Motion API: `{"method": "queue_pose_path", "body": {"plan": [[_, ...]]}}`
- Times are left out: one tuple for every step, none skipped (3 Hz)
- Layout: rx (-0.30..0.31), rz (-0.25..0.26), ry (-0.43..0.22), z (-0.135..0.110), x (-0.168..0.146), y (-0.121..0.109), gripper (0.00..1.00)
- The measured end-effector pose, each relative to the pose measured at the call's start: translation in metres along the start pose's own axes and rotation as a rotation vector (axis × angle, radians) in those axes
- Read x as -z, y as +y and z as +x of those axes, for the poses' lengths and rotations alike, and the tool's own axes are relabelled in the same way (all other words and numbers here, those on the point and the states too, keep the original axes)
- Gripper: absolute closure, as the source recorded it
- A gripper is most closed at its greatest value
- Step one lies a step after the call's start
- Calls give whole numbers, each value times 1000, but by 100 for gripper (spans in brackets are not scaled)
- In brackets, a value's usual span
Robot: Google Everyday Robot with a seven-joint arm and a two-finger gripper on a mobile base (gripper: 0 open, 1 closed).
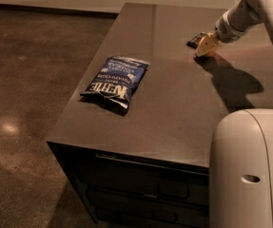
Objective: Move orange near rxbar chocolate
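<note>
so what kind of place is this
Likely an office break area: a dark counter with drawers beneath, a polished concrete floor, and a Kettle chip bag on top. The robot's hand is at the counter's far right, by the rxbar chocolate.

The gripper (pixel 206 45) hangs beside the rxbar chocolate (pixel 195 40).

1. The gripper (pixel 206 45), low at the worktop's (pixel 174 103) far right, hides 1 end of the rxbar chocolate (pixel 195 40).
2. The orange cannot be told apart from the gripper's tip.
3. The picture's edges cut the arm (pixel 244 12) and robot body (pixel 245 175).
</note>
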State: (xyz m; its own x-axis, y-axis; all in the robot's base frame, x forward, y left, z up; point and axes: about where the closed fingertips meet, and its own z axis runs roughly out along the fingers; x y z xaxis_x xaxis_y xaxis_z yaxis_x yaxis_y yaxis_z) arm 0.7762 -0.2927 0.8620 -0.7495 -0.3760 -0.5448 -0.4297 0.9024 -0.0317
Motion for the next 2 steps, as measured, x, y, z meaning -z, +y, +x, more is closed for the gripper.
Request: {"method": "queue_pose_path", "body": {"plan": [[0, -4, 4, 1, -4, 1, 0], [0, -4, 4, 1, -4, 1, 0]]}}
